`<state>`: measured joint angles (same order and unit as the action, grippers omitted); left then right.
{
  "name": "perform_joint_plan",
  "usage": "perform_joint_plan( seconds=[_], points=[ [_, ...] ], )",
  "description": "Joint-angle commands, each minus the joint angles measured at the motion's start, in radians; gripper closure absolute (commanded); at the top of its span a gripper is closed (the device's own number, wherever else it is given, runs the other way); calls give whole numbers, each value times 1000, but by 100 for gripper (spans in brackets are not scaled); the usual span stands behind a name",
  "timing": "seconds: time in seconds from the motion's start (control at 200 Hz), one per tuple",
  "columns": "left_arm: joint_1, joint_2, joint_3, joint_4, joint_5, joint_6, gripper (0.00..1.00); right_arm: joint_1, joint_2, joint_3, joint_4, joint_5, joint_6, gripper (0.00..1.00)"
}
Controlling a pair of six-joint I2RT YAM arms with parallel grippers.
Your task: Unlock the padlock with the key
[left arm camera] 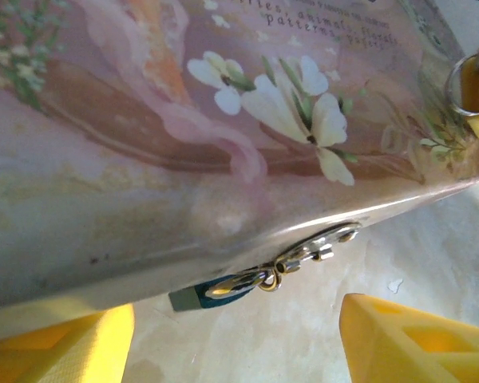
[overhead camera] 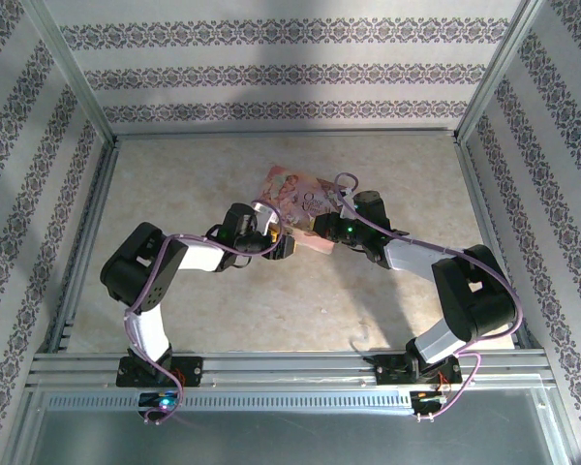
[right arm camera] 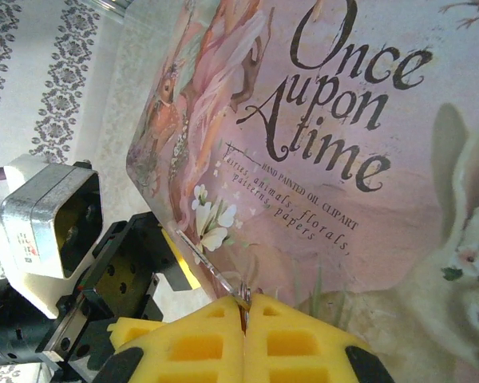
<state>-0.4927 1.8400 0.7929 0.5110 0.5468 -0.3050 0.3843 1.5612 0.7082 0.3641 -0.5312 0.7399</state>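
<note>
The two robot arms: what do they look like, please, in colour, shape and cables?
Both the left arm and the right arm have black rounded joints joined by white links. A thin purple cable runs along each. The left tool and the right tool end in yellow fingers with moulded square recesses. A small green light glows on the right wrist.

Black-white arms [overhead camera: 165, 266], purple cables [overhead camera: 421, 242], yellow fingers [right arm camera: 303, 343]
</note>
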Motion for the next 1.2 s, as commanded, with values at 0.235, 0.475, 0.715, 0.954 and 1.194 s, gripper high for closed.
perform_joint_plan(
  seconds=[0.235,0.475,0.715,0.954,1.194],
  points=[
    [-39,53,73,-19,2,14,39,27,33,0,-11,15,25,100],
    [-54,78,99,-20,-19,-17,45,33,43,4,-2,19,32,100],
    [-60,70,110,-39,-65,-45,52,38,46,5,1,20,32,100],
    [-61,73,126,-43,-90,-81,59,41,53,7,6,20,35,100],
    [-63,76,133,-34,-118,-126,64,44,53,7,7,22,35,100]
  ],
)
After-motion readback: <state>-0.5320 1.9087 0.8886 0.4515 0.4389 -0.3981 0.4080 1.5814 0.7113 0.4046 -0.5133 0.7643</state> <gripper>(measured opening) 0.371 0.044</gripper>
